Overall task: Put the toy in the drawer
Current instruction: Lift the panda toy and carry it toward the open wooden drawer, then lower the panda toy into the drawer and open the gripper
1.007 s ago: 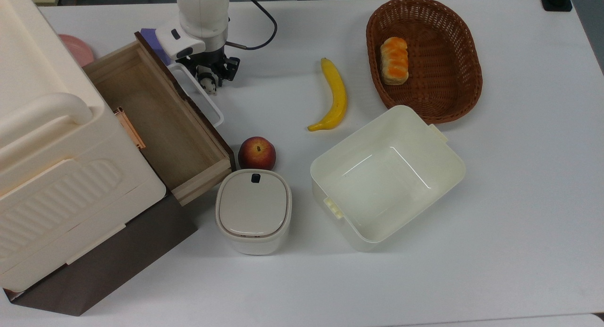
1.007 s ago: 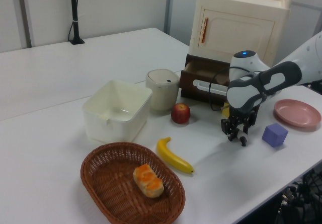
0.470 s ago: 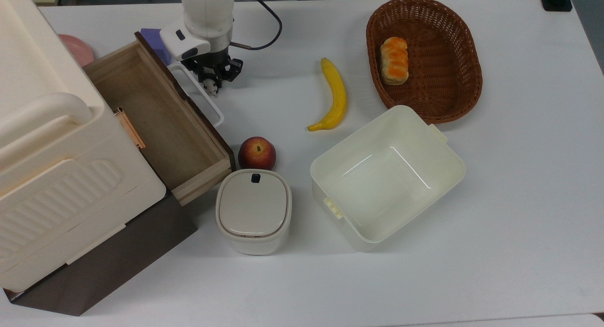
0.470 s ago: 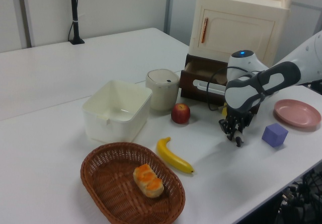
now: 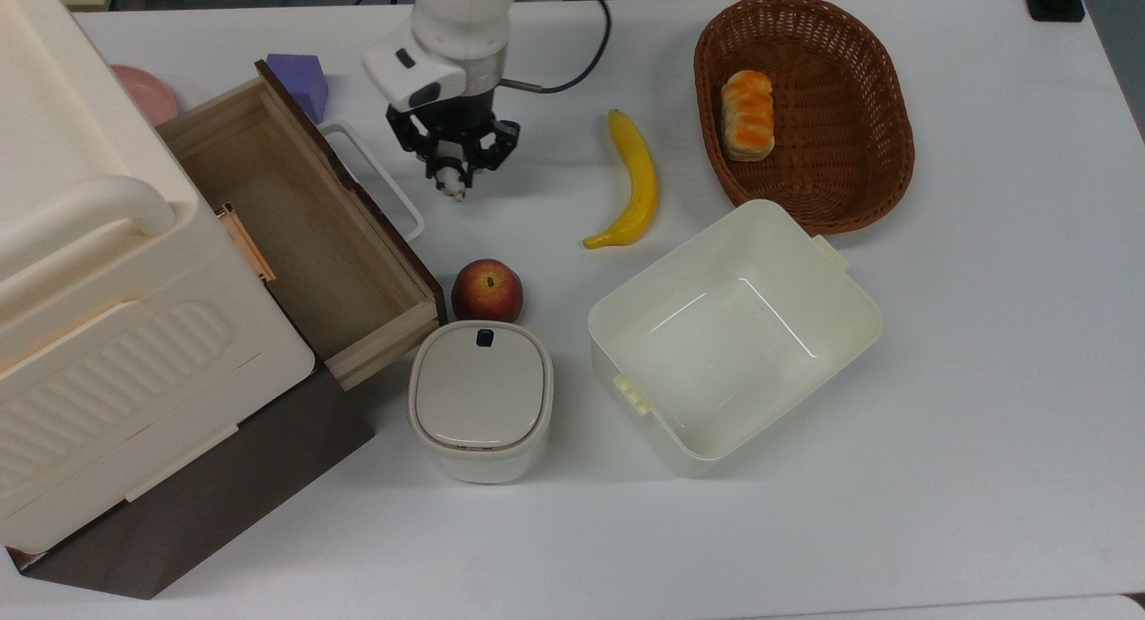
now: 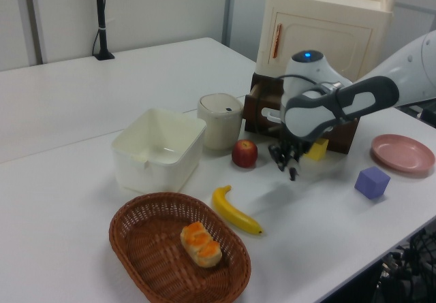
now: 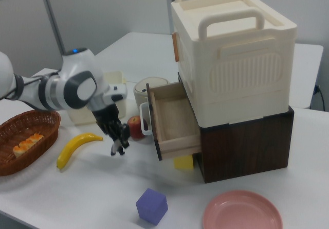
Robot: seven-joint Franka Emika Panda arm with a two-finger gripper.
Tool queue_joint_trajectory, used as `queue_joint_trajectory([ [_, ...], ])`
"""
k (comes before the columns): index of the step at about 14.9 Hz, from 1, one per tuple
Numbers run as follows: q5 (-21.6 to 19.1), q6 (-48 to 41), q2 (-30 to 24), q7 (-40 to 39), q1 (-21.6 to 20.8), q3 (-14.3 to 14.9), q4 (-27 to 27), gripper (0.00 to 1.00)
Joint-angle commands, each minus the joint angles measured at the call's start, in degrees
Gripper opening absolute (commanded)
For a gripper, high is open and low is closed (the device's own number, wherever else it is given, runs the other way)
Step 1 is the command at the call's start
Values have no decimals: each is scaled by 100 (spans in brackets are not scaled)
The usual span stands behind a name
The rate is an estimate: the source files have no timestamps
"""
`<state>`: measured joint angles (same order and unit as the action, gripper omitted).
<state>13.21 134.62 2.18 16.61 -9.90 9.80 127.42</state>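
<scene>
**A:** Where is the pincer now?

**B:** Clamped on the toy, the little black-and-white panda, which hangs at its tip. In the right view the toy hangs clear of the tabletop, so it is lifted, not resting.

**A:** And what has changed in the last second?

**B:** A second ago the pincer was low beside the drawer's white handle, left of centre in the top view. Since then it has risen and swung toward the top view's right, so it now hangs over bare tabletop between the handle and the banana. The purple cube, which the arm had partly covered, is now plain to see.

**A:** So the pick is done?

**B:** I judge so: the toy came away with the pincer. But the move carried it away from the drawer, not over it. The drawer stands pulled out and empty, its open box to the top view's left of the pincer.

**A:** What remains, then?

**B:** Probably a carry back over the dark front panel and handle, high enough to clear them, then a release inside. The apple sits nearer, out of that path.
</scene>
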Motion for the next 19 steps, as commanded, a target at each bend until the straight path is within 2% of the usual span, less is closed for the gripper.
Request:
queue_joint_trajectory([
  [1,-284,-75,-139,176,-38,-127,-392,25],
  [5,-731,-594,-130,141,14,-145,-1323,25],
  [8,-926,-612,-139,141,23,-145,-1719,25],
  [14,-1136,-630,-183,71,181,-66,-1957,25],
  [17,-1522,-621,-192,-394,304,250,-1958,25],
  [19,-1532,-630,-192,-640,444,426,-1984,25],
])
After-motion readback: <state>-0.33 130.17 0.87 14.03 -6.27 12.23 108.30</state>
